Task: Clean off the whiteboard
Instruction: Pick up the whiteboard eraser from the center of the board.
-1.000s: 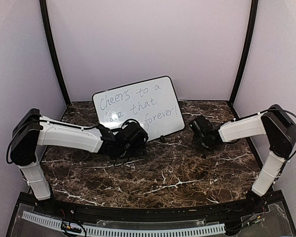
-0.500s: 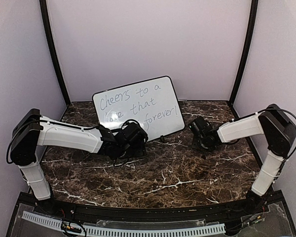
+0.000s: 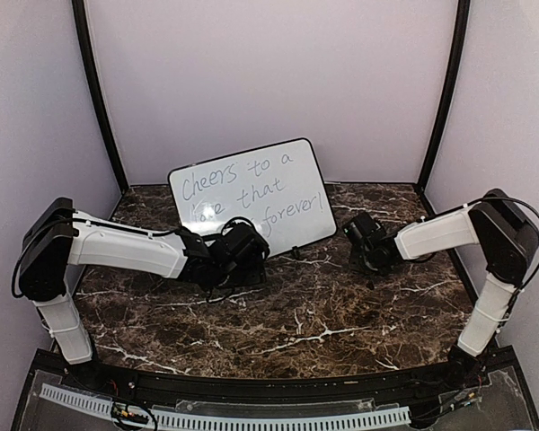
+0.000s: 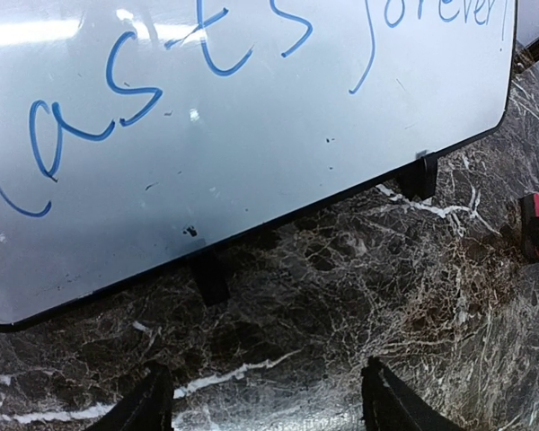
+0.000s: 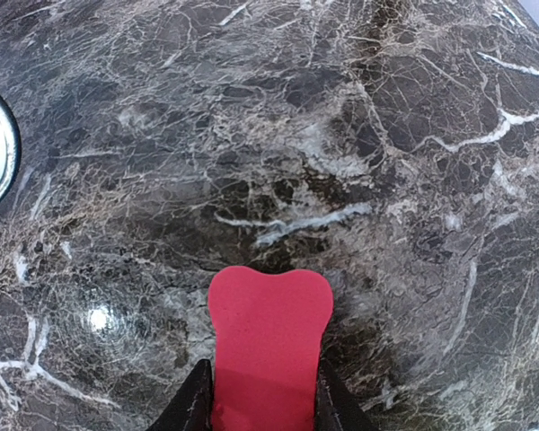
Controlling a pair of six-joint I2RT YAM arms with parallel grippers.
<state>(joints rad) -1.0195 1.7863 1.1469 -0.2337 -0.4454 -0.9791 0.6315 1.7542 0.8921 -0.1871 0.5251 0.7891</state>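
Note:
The whiteboard [image 3: 251, 193] stands tilted at the back of the marble table, black-framed, with handwritten marker text across it. In the left wrist view its lower edge and two black feet are visible. My left gripper [image 3: 240, 254] sits low just in front of that edge; the left gripper [image 4: 265, 377] is open and holds nothing. My right gripper [image 3: 366, 241] is right of the board, low over the table. In its wrist view the right gripper [image 5: 263, 373] is shut on a red eraser [image 5: 269, 323], whose sides are squeezed inward by the fingers.
The dark marble tabletop [image 3: 305, 314] spreads in front of both arms. Black corner posts [image 3: 97, 90] and pale walls enclose the back and sides. The red eraser [image 4: 537, 224] shows at the right edge of the left wrist view.
The right gripper's jaws have closed in, and the right arm has barely moved. The left arm and the whiteboard have not moved.

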